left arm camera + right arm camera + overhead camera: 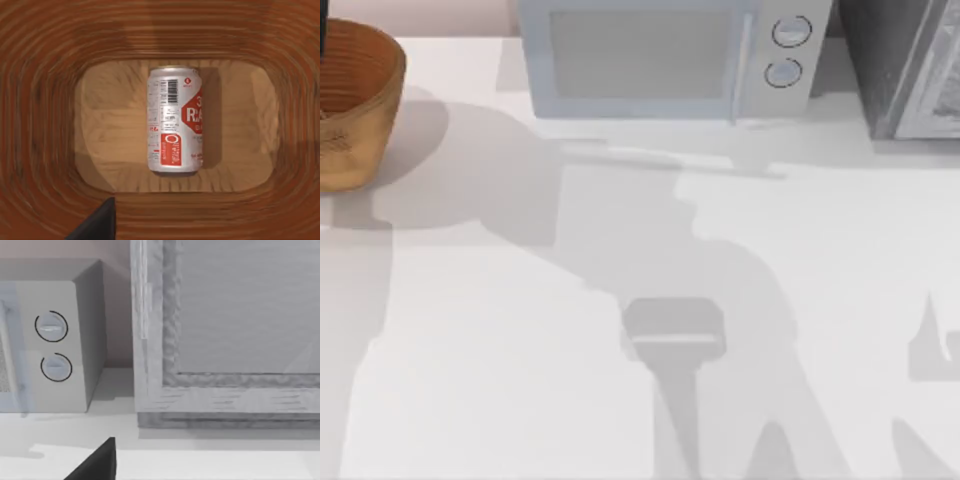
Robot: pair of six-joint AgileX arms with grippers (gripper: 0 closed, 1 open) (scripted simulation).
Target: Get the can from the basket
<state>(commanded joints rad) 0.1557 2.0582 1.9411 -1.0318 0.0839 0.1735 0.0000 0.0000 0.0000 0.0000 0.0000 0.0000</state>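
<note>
Left claw (95,225): poised above the basket (45,125), looking straight down inside, likely lining up a grasp; finger spread cannot be told.
Can (175,120): lying on its side on the basket floor, untouched.
Basket: tabletop's (520,350) far left corner.
Right claw (95,462): idle, facing the grey box right of the microwave; spread unclear.

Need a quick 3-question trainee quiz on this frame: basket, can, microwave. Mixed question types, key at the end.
1. True or false: the can lies on its side on the basket floor.
2. The basket sits at the table's: A) far left B) far right C) near middle.
3. How many round knobs does the microwave have?

Key: 1 true; 2 A; 3 two.
</note>
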